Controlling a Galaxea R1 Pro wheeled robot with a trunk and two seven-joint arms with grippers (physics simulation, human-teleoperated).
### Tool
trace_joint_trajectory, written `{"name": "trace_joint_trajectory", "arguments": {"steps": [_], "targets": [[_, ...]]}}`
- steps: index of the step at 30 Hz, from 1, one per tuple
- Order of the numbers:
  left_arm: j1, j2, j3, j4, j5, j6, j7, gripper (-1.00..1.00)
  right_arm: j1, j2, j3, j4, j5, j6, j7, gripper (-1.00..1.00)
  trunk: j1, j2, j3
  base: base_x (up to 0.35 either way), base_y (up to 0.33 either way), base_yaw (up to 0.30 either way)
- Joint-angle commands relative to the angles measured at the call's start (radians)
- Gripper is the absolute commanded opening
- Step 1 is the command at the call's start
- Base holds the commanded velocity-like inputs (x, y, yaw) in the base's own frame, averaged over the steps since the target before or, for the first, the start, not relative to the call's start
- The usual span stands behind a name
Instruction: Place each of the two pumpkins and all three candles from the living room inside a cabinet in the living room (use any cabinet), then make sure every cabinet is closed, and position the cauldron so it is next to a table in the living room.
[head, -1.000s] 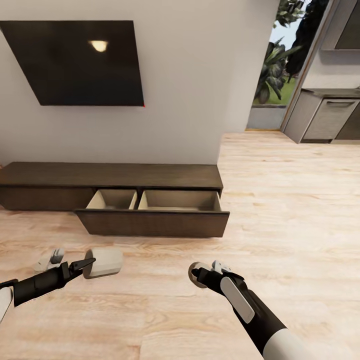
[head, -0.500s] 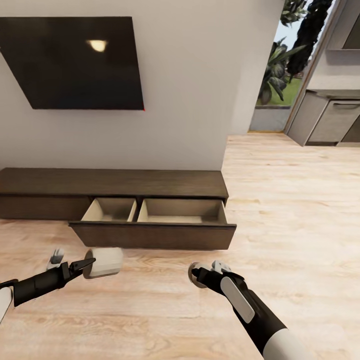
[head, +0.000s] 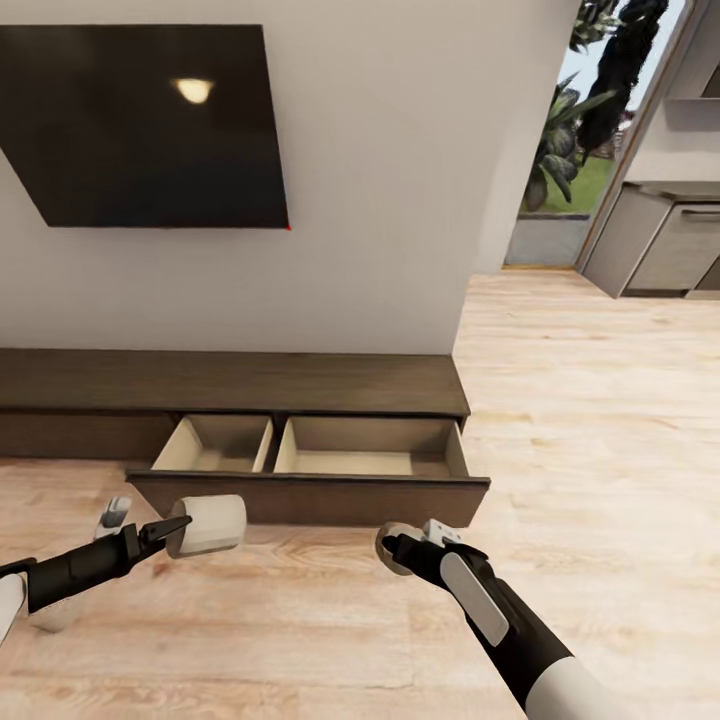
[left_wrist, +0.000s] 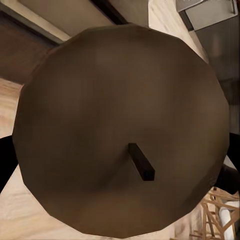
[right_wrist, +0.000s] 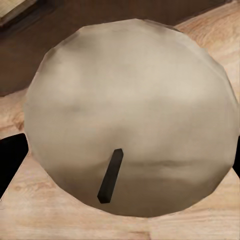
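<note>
Two pale cream cylindrical candles ride with us: the left gripper (head: 172, 528) is clamped on one candle (head: 207, 525), the right gripper (head: 392, 549) on the other candle (head: 397, 548), largely hidden behind its fingers. Compared with a second ago, the long dark-brown wood-grain cabinet (head: 230, 382) sits lower and larger in the head view, so our base has rolled closer. Its pulled-out drawer (head: 310, 495) stands open with a beige interior, ready for drop-off. Pumpkins and cauldron we cannot make out; the cabinet's left end is cut off.
</note>
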Motion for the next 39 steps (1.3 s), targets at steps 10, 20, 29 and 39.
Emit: {"name": "trace_joint_trajectory", "arguments": {"steps": [10,20,29,39], "targets": [[0.002,0.0,-0.001,-0.087,0.014,0.011,-0.02,-1.0,-0.001,-0.019,0.002,-0.064,-0.011,0.099,0.324,-1.0,0.001,0.0,-0.001,0.166,0.002,0.0],[0.002,0.001,-0.01,-0.095,-0.001,0.012,-0.015,-1.0,-0.001,-0.061,0.003,-0.051,-0.011,0.107,0.493,-1.0,0.001,0.0,-0.001,0.003,0.0,0.0],[0.0,-0.035,-0.016,-0.096,-0.075,0.011,0.178,-1.0,-0.001,-0.06,0.002,-0.063,-0.006,0.11,0.488,-1.0,0.001,0.0,-0.001,0.0,0.0,0.0],[-0.004,-0.14,-0.043,-0.133,-0.051,0.011,0.396,-1.0,-0.001,-0.056,-0.013,-0.148,-0.01,0.175,0.48,-1.0,0.001,0.0,-0.001,0.0,0.0,0.0]]}}
